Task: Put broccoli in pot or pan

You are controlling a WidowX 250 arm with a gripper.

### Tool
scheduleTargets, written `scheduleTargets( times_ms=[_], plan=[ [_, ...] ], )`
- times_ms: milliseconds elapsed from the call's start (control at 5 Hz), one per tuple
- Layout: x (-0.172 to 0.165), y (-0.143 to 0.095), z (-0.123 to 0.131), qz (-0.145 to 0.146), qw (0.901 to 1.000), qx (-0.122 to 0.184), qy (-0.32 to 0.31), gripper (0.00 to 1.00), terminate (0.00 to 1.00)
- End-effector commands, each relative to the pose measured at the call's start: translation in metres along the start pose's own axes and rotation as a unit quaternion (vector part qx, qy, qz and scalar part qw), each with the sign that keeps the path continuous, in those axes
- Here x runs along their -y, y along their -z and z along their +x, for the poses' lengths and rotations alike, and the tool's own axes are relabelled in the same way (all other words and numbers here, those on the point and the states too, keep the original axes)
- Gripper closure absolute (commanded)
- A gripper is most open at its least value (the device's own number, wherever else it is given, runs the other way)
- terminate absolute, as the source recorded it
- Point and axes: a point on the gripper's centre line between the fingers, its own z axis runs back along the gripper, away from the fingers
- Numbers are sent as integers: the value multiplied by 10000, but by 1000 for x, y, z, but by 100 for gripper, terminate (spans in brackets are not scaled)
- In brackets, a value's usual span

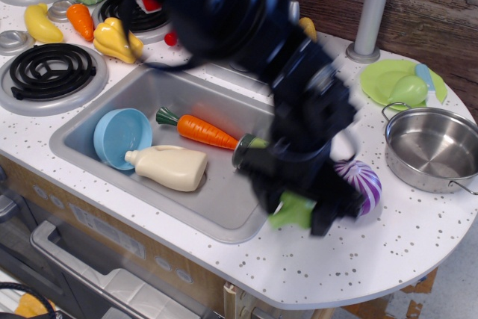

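The view is motion-blurred. The light-green broccoli (pixel 290 213) sits between the black fingers of my gripper (pixel 297 216), just above the white counter at the sink's front right corner. The jaws look closed on it. The purple striped ball (pixel 364 183) lies right beside the gripper, on its right. The shiny steel pot (pixel 433 147) stands empty near the counter's right edge, well to the right of the gripper.
The sink (pixel 89 121) holds a blue bowl (pixel 122 136), a carrot (pixel 198 131) and a cream bottle (pixel 168 166). A green plate (pixel 381 80) with a pale pear-shaped piece (pixel 408 90) lies behind the pot. A grey post (pixel 372 5) stands at the back. The stove burners and toy vegetables are far left.
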Motion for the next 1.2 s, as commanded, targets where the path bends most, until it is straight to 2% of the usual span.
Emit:
scheduleTargets(
  times_ms=[0, 200, 400, 800, 1000],
  plan=[
    [37, -59, 65, -211, 9995, 189, 108, 100, 0],
    [43, -34, 100, -457, 9971, 533, 294, 100, 0],
    [50, -20, 135, -639, 9944, 738, 407, 100, 0],
    [57, -4, 152, -770, 9910, 957, 528, 100, 0],
    [57, -4, 152, -770, 9910, 957, 528, 0, 0]
  ],
)
